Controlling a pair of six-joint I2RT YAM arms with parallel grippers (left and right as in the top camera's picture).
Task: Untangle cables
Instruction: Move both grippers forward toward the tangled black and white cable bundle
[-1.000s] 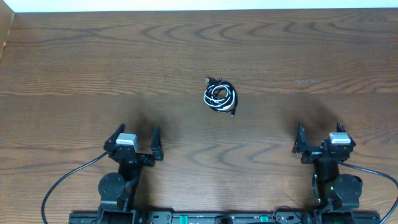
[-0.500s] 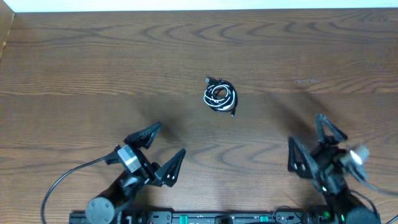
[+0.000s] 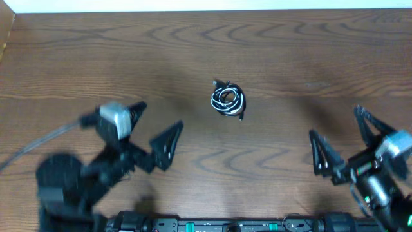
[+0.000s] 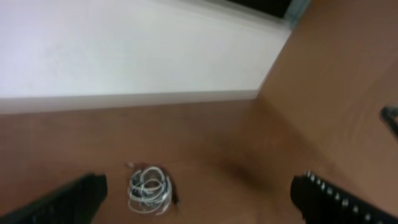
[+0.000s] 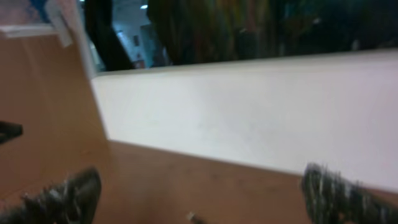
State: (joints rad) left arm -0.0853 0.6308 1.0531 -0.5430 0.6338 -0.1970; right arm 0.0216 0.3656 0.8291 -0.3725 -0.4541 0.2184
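Note:
The cables (image 3: 228, 100) lie in one small knot of white and black loops on the wooden table (image 3: 290, 58), just right of its middle. My left gripper (image 3: 156, 124) hovers open to the knot's near left, well apart from it. My right gripper (image 3: 341, 136) hovers open at the near right, further away. In the left wrist view the cables (image 4: 149, 190) lie between and beyond the spread fingers (image 4: 68, 202), nearer the left one. The right wrist view shows wide-apart fingertips (image 5: 341, 194) and only a small plug end (image 5: 193, 218) at the bottom edge.
A white wall (image 4: 124, 56) runs along the table's far edge. The arms' thick black wires (image 3: 38, 145) trail at the near left and near right. A wooden side panel (image 3: 6, 32) stands at the far left corner.
Both arms have lifted off their rest poses and tilted forward, the grippers now pointing nearly level toward the far wall. Both grippers stay open. The knot has not moved.

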